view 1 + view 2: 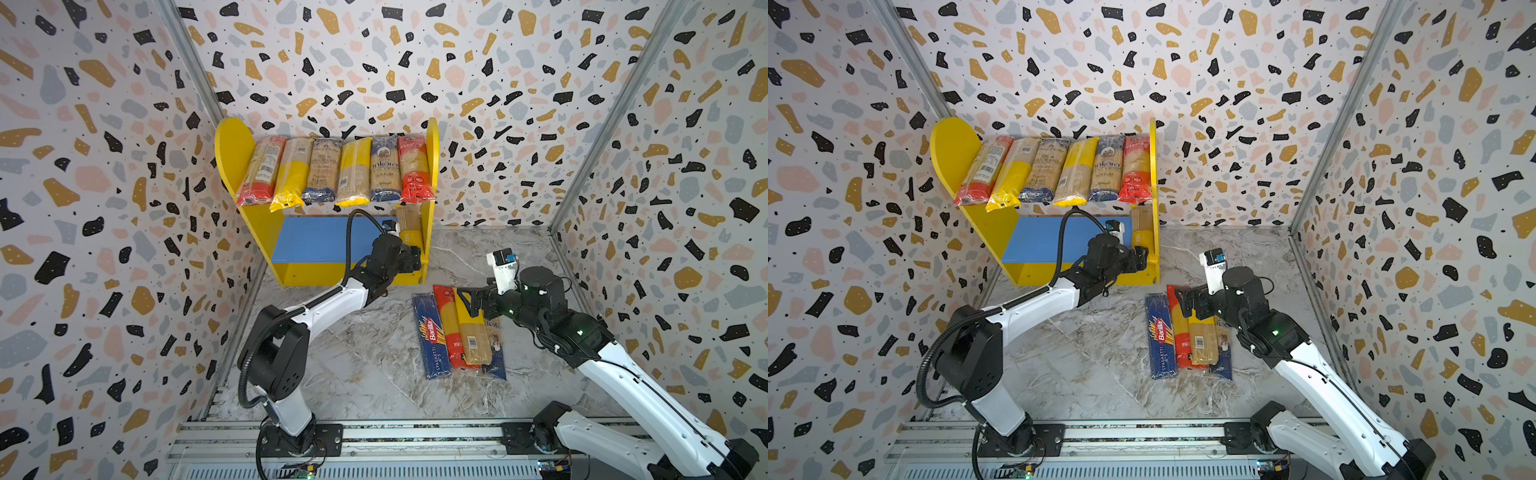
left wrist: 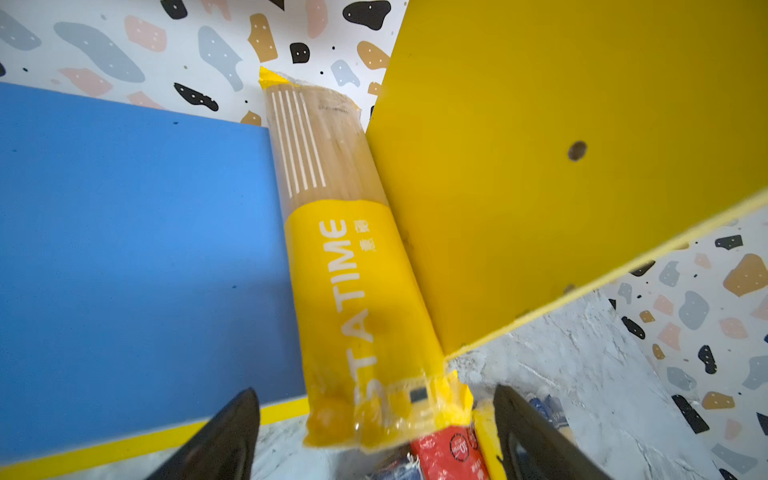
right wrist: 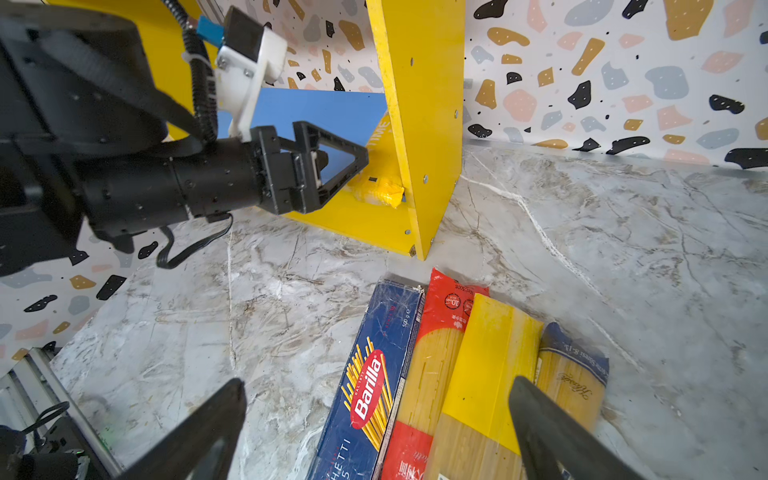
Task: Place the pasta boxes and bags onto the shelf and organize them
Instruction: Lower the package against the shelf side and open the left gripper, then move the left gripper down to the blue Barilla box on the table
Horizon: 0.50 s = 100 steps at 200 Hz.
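Yellow pasta bag (image 2: 353,291) lies at the right edge of the blue lower board (image 2: 124,249), tight against the yellow side panel (image 2: 540,166), open board beside it. Left gripper (image 2: 374,390) gapes at its near end; right gripper (image 3: 376,382) is spread over the floor packs (image 1: 457,332).

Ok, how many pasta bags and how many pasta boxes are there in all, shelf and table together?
Pasta bags: 10
Pasta boxes: 1
Total: 11
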Available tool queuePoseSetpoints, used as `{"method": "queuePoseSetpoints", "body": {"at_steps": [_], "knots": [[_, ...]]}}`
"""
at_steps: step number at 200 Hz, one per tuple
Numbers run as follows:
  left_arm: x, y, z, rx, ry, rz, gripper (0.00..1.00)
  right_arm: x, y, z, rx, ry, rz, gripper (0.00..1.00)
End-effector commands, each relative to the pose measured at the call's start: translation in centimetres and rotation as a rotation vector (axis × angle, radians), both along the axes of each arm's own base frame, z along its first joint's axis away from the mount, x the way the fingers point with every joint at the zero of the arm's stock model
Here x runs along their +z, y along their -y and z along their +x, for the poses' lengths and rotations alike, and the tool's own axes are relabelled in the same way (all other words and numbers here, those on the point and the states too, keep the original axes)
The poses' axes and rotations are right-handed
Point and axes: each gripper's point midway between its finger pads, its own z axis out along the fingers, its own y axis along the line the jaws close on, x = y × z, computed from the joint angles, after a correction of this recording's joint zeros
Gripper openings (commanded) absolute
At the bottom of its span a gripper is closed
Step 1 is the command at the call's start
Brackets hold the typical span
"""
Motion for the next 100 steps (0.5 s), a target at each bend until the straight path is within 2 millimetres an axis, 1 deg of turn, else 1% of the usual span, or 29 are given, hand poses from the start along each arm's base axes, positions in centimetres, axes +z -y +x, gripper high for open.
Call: {"method": "queuePoseSetpoints", "body": {"at_steps": [1,18,46,83,100], "knots": [[1.0,0.8,-2.2,-0.042,0.028,-0.054,0.87,0.6,0.6,-0.4,-0.02,0.004,0.014,0.99],[-0.2,1.1,-4.6,-0.057,0.003,-0.036,0.87,0.6,0.9,-0.7,-0.024,0.007,0.014,0.99],[-2.1,2.3,-8.9,-0.086,-0.024,0.008,0.87,0.6,1.5,-1.0,-0.041,0.011,0.008,0.99],[-5.9,3.0,-14.1,-0.093,-0.08,0.093,0.88,0.7,2.2,-1.9,-0.044,0.019,0.023,0.99],[-7.6,3.4,-16.2,-0.101,-0.103,0.122,0.89,0.6,2.4,-2.5,-0.044,0.02,0.035,0.99]]}}
